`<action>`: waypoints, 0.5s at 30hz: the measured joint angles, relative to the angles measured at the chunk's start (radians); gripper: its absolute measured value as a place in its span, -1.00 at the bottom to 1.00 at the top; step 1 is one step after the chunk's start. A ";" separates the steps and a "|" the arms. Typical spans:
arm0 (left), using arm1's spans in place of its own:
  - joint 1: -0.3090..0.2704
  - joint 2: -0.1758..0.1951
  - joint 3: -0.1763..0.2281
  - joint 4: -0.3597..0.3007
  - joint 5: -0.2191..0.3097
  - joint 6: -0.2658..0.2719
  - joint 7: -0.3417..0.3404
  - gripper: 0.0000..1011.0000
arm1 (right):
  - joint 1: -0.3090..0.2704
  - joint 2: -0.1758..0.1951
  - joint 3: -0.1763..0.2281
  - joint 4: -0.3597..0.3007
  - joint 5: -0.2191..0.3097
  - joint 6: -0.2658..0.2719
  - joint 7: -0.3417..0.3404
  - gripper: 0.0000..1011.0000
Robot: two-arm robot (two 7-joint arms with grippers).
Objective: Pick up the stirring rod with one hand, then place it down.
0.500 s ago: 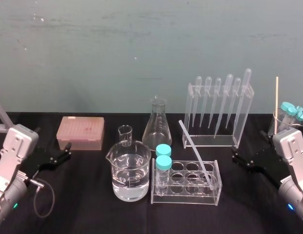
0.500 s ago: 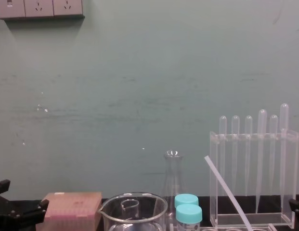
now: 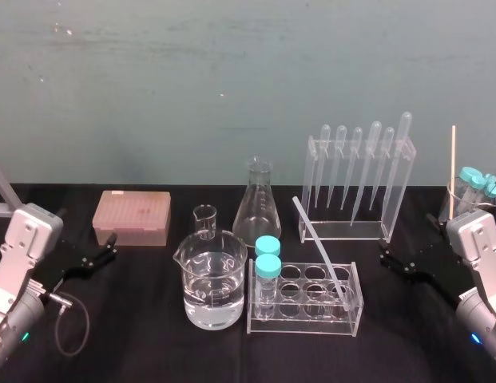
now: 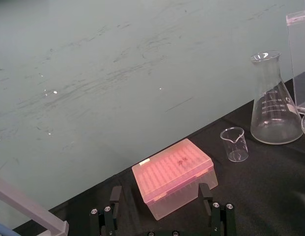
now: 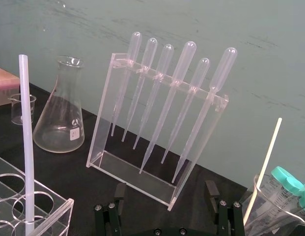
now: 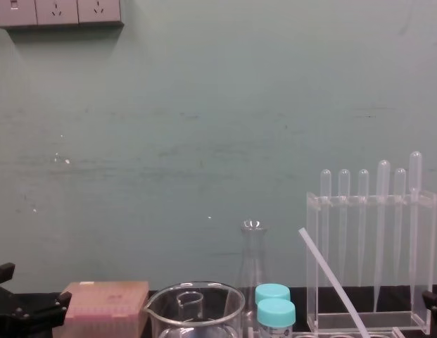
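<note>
The stirring rod (image 3: 319, 249) is a thin translucent-white stick that leans in the clear test tube rack (image 3: 353, 319), with its lower end in a right-hand hole and its top tilted to the left. It also appears as the stirring rod (image 5: 26, 147) in the right wrist view and the stirring rod (image 6: 331, 278) in the chest view. My right gripper (image 3: 407, 243) hovers open to the right of the rack, well apart from the rod; the right gripper (image 5: 164, 194) has nothing between its fingers. My left gripper (image 3: 88, 239) is open at the far left, and the left gripper (image 4: 160, 196) faces a pink tip box.
A beaker of water (image 3: 214, 279), a small beaker (image 3: 204, 219) and a conical flask (image 3: 258, 207) stand left of the rack, which holds two teal-capped tubes (image 3: 267, 255). Behind is a pipette stand (image 3: 355, 171). The pink tip box (image 3: 132, 217) is at back left, a beaker of capped tubes (image 3: 470, 191) at far right.
</note>
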 joint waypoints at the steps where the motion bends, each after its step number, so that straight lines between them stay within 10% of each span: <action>1: 0.000 0.000 0.000 0.000 0.000 0.000 0.000 0.98 | 0.000 0.000 0.000 0.000 0.000 0.000 0.000 0.98; 15: 0.000 0.000 0.000 0.000 0.000 0.000 0.000 0.98 | 0.000 0.000 0.000 0.000 0.000 0.000 0.000 0.98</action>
